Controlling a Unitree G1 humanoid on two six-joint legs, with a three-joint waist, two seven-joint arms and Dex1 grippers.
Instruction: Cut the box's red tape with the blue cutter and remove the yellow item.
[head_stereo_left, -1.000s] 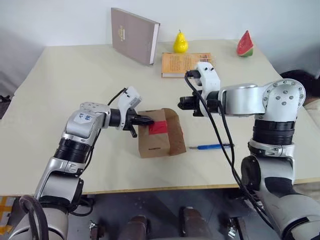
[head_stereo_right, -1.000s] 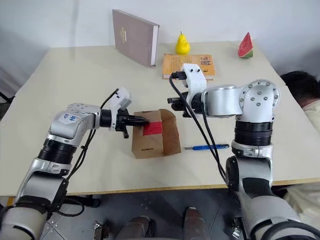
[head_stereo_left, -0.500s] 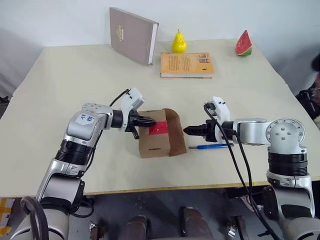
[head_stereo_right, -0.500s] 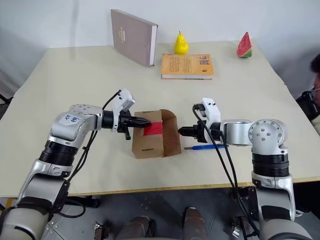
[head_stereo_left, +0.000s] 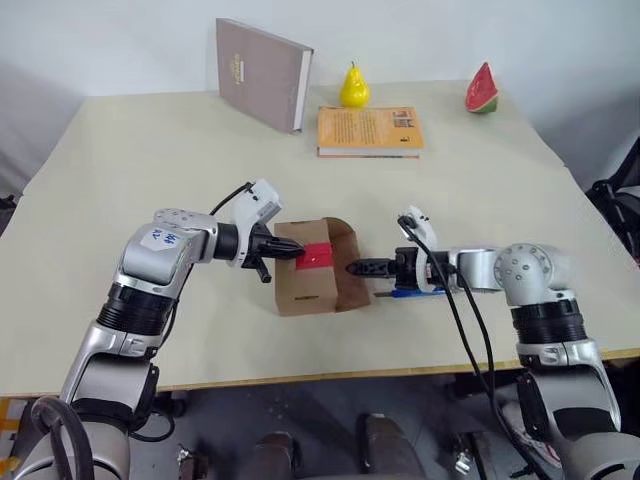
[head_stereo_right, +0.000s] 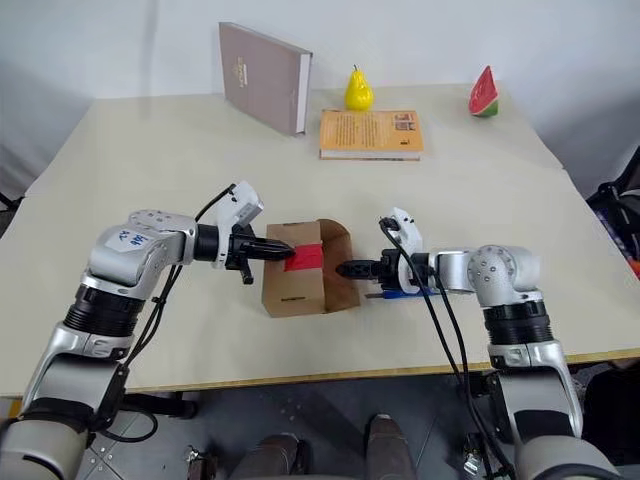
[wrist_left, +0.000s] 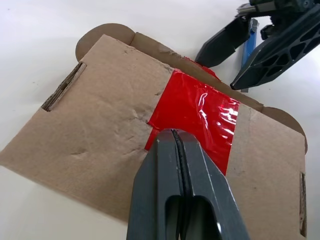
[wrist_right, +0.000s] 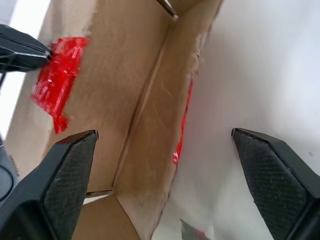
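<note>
The box (head_stereo_left: 312, 280) is a small brown carton near the table's middle, with a flap standing open on its right side. The red tape (head_stereo_left: 318, 254) crosses its top. My left gripper (head_stereo_left: 297, 252) is shut, its tips on the box top at the tape's left edge (wrist_left: 200, 112). My right gripper (head_stereo_left: 352, 267) is open and holds nothing, low over the table and pointing at the open flap from the right. The blue cutter (head_stereo_left: 405, 293) lies on the table just under the right gripper. The yellow item is in plain view.
At the back of the table are a grey-brown book (head_stereo_left: 262, 72) standing upright, a yellow pear (head_stereo_left: 351, 85), an orange-yellow book (head_stereo_left: 368, 130) lying flat and a watermelon slice (head_stereo_left: 481, 90). Bare table surrounds the box.
My right arm has come down from above the box to table height beside the flap, and its fingers have gone from shut to open. The left gripper has stayed on the box.
</note>
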